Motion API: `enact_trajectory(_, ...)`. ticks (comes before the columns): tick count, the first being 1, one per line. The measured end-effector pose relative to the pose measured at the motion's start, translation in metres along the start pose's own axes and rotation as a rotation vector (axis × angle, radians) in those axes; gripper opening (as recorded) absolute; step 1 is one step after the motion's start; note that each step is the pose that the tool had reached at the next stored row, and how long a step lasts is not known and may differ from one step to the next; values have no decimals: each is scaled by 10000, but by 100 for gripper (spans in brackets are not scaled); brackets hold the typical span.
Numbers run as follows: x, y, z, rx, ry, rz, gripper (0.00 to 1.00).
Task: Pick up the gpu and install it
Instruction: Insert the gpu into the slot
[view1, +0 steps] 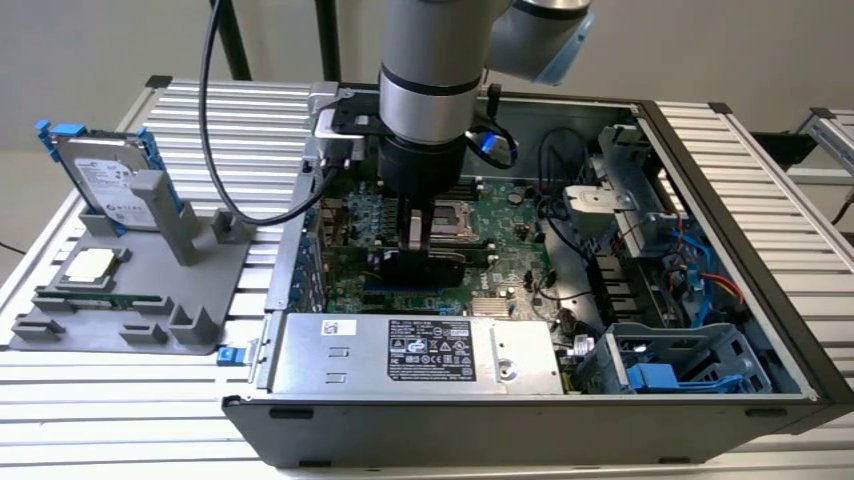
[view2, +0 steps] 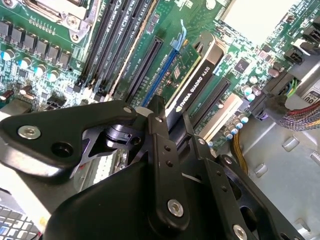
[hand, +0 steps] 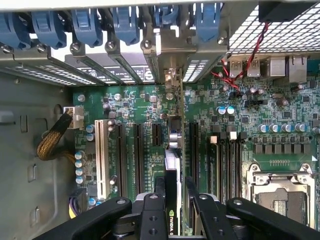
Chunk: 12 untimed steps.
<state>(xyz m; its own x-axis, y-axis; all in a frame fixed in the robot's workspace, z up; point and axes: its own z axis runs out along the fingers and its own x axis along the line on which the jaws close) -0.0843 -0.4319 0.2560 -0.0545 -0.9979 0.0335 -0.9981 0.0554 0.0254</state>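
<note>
The arm reaches straight down into the open computer case (view1: 747, 300), and the hand (view1: 420, 235) sits low over the motherboard (view1: 514, 215), near the middle of the board in the exterior view. It is pinching the gpu (view1: 416, 268), which stands on its edge below the fingers as a dark block just above the board.

In the second wrist view the hand (view2: 167, 125) has its two black fingers (view2: 159, 145) pressed against either face of the gpu (view2: 197, 85), the card's black shroud running away from the grip, with the long black expansion slots (view2: 145, 70) lying alongside it. The card's lower edge is right down at the slots; whether it is fully seated I cannot tell.

In the first wrist view the hand (hand: 172, 197) grips the gpu (hand: 172, 165) edge-on, a thin strip running toward the case's rear wall, where blue slot clips (hand: 87, 25) line the bracket openings. The card lines up between two of the black slots (hand: 137, 150) on the board.

Out on the slatted surface (view1: 80, 400), at the exterior view's left, a grey holder (view1: 134, 290) carries a silver hard drive (view1: 107, 180) with blue rails standing upright. The power supply (view1: 414, 350) fills the case's near side.
</note>
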Motion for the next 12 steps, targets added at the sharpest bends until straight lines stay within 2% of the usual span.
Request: enact_trajectory(12,11,7,8,1,-7,-5,0)
